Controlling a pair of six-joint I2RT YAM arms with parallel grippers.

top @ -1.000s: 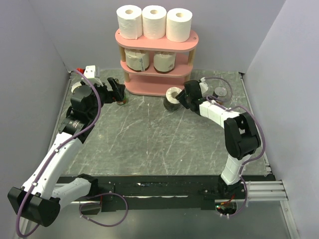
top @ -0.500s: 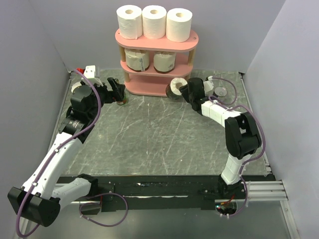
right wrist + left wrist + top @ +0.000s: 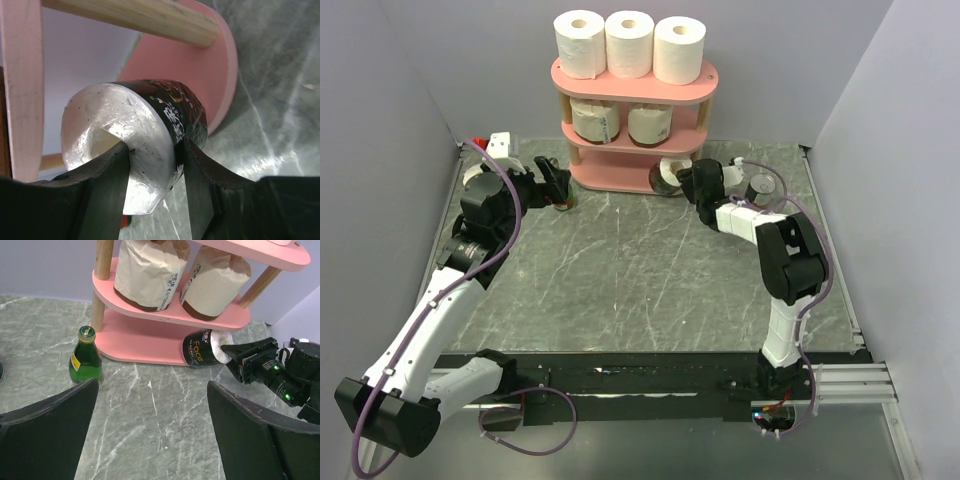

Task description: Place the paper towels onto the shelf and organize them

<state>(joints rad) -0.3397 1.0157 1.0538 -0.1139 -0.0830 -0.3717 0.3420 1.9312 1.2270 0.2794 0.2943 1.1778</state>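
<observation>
The pink shelf (image 3: 692, 96) stands at the back. Three white rolls (image 3: 629, 43) stand on its top board and two cream rolls (image 3: 620, 123) on the middle one; they also show in the left wrist view (image 3: 150, 271). My right gripper (image 3: 684, 181) is half open on a dark-banded roll (image 3: 668, 172), one finger in its core and one outside. It holds the roll on its side at the right end of the bottom board (image 3: 207, 82), as the right wrist view (image 3: 130, 140) and left wrist view (image 3: 201, 348) show. My left gripper (image 3: 558, 186) is open and empty. The second dark-banded roll is hidden.
A green glass bottle (image 3: 85, 357) stands on the table by the shelf's left post, right by my left gripper (image 3: 152, 387). A small metal can (image 3: 761, 185) sits on the table right of my right arm. Grey walls close in both sides.
My right gripper has carried the dark-banded roll from the table up and back to the shelf's bottom board, tipping it onto its side. The left arm has not moved.
</observation>
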